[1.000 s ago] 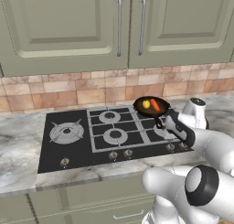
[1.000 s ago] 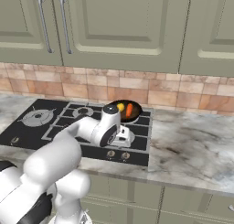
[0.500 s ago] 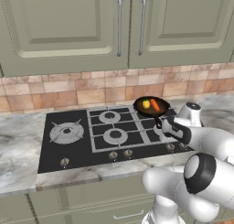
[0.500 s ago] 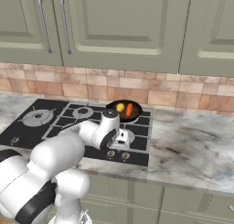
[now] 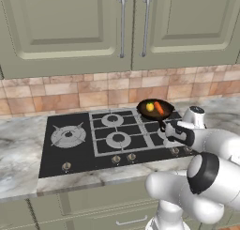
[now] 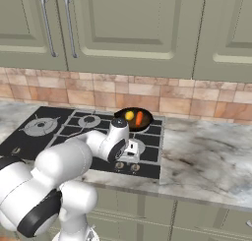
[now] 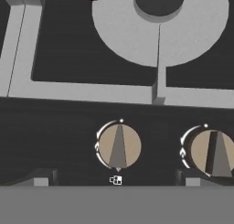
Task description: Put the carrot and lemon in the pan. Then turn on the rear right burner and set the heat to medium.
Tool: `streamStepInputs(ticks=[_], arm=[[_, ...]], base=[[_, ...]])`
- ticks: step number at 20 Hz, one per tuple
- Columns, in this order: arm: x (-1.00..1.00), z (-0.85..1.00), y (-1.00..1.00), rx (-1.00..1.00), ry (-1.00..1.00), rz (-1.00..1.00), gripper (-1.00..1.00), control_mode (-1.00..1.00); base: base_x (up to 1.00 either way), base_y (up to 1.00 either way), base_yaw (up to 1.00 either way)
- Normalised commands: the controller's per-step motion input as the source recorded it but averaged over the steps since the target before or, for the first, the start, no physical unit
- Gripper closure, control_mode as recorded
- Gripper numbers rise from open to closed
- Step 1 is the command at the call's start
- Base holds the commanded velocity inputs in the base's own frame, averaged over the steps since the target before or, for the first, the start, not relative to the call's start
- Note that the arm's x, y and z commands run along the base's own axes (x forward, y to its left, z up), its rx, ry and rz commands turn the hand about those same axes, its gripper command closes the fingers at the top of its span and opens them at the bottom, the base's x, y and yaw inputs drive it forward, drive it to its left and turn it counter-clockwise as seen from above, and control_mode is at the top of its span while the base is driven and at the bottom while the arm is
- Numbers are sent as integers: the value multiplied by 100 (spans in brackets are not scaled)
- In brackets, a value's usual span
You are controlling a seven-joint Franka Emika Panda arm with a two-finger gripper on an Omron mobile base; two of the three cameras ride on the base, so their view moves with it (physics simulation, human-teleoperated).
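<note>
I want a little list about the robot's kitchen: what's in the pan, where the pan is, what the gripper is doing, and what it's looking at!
pan: on the stove's rear right corner
in pan: lemon and carrot, side by side
gripper: open, holding nothing, low over the stove's front right
hand view: two knobs, one centred ahead, another at right
stove: black, on the counter

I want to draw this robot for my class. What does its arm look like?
Draw a chunky white arm made of smooth, rounded tube pieces. Some bends have a dark grey-black ring, like the round black joint cap. The hand at the end is white and boxy, with two small dark fingers. No cables or writing are visible.
</note>
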Motion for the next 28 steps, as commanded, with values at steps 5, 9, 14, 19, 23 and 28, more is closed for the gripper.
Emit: streamStepInputs(ticks=[5, 9, 14, 19, 23, 28], arm=[[0, -12, 0, 0, 0, 0, -100, -100], [0, -8, 0, 0, 0, 0, -100, -100], [0, -2, 0, 0, 0, 0, -100, -100], [6, 0, 2, 0, 0, 0, -100, -100], [11, 0, 4, 0, 0, 0, -100, -100], [1, -3, 1, 0, 0, 0, -100, -100]], base=[[0, 0, 0], [0, 0, 0], [0, 0, 0], [0, 0, 0], [0, 0, 0], [0, 0, 0]])
